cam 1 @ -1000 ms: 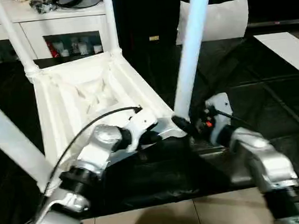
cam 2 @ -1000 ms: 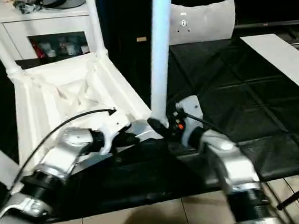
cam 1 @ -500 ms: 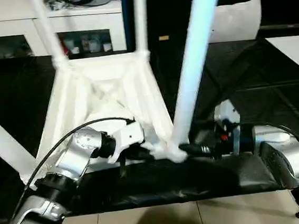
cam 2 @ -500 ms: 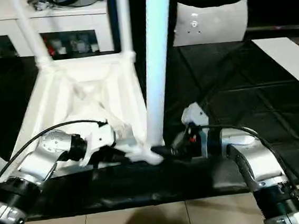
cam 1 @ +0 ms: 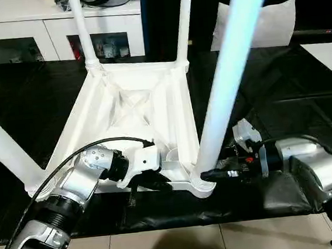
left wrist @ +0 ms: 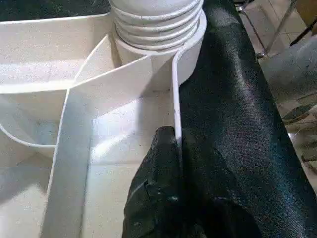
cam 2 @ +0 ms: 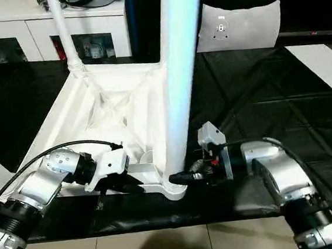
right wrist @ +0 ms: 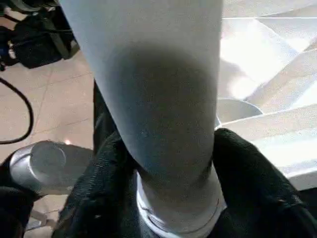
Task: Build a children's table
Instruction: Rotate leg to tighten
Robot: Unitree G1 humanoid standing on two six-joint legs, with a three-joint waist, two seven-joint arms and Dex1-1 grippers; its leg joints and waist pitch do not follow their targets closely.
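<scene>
Since a second ago your right claw (right wrist: 168,163) has narrowed around the base of the near-right leg (cam 1: 227,83), its black fingers (right wrist: 106,178) now pressing each side of the tube just above the corner socket (cam 1: 200,184).

You look nearly done with the children's table: the top (cam 1: 134,104) lies upside down on the black mat (cam 1: 282,113), ribbed underside up, and all four legs stand in their corners, the near-left leg (cam 1: 0,146) leaning outward and the two far ones rising toward the white cabinet (cam 1: 44,24). Whether this last leg is fully seated I cannot tell; turning the table upright is still to do.

Your left claw (left wrist: 166,144) is pinched shut on the thin edge wall of the top beside that socket. Both forearms reach in low and roughly level, pointing toward each other.
</scene>
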